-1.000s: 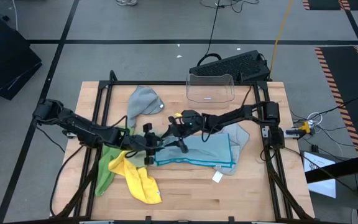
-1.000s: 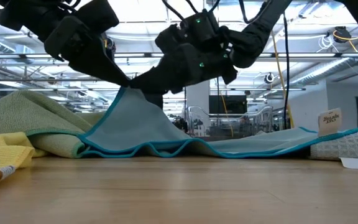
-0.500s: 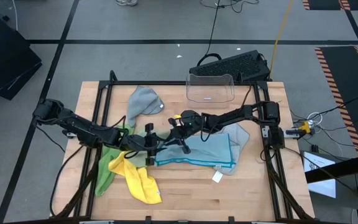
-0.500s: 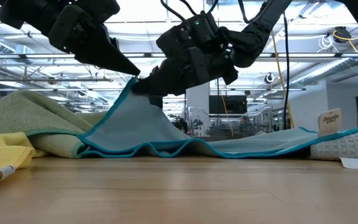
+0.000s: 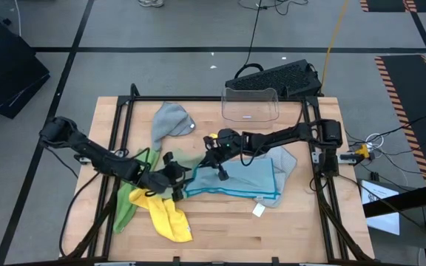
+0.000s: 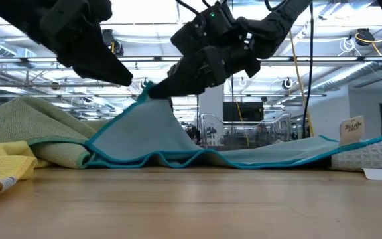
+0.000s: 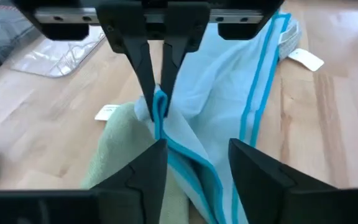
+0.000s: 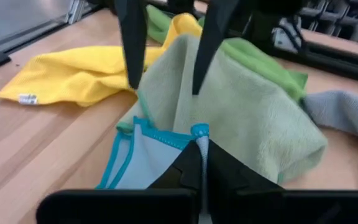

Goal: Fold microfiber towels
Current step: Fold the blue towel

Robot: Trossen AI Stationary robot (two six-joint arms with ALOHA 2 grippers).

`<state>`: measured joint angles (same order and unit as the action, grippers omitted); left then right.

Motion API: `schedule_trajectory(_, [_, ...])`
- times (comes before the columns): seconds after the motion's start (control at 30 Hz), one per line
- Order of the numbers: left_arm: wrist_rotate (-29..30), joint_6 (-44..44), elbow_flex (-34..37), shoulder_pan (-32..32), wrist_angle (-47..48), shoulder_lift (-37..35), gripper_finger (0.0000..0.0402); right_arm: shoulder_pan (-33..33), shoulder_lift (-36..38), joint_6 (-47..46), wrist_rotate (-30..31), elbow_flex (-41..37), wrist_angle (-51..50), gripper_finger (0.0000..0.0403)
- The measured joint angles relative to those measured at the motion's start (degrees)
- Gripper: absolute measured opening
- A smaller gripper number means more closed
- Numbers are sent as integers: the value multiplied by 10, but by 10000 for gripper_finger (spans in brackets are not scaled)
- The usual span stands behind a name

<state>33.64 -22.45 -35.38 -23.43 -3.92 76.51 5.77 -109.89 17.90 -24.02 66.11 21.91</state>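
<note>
The right end effector (image 6: 152, 90) has just pressed its fingers together on the raised corner of the light blue towel (image 5: 235, 179); a second ago those fingers stood spread beside that corner. In the right wrist view the teal-edged tip sits pinched between the 2 dark fingers (image 8: 194, 163). The left end effector (image 6: 126, 78) has let go and backed off from the corner it was holding up; its fingers are now spread and clear of the cloth, which the left wrist view shows between them and beyond, gripped by the other arm.

So the corner has passed from the left arm to the right. My reading is that the hand-over is done and the right arm can now carry that corner across to make the fold, while the left is free to hold down or take another edge.

The light blue towel lies mostly flat on the surface (image 5: 228, 222), tented only at the pinched corner. Under that corner sits the sage green towel (image 8: 253, 118), with the yellow towel (image 5: 165, 214) and bright green towel (image 5: 124, 203) beside it and a grey towel (image 5: 170, 122) farther back. The clear bin (image 5: 251, 103) stands at the far edge.
</note>
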Motion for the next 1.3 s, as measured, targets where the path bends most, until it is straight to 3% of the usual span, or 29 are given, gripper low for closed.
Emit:
schedule_trajectory(0.17, [-12,-47,0,4,-6,23,237,-3,1,8,12,0,1,3])
schedule_trajectory(0.3, [-81,-80,0,24,-15,51,285,-2,1,8,18,0,2,2])
schedule_trajectory(0.4, [-150,-88,0,35,-23,75,302,-2,1,8,18,0,2,1])
schedule_trajectory(0.5, [-162,-108,0,36,-28,94,301,-3,8,12,23,0,-6,1])
schedule_trajectory(0.77, [-167,-143,0,36,-22,113,222,-4,44,15,34,0,-33,1])
schedule_trajectory(1.17, [-154,-100,0,37,-16,89,13,-32,101,30,94,0,-122,0])
schedule_trajectory(1.3, [-154,-57,-6,40,-13,40,8,-60,142,25,155,0,-152,0])
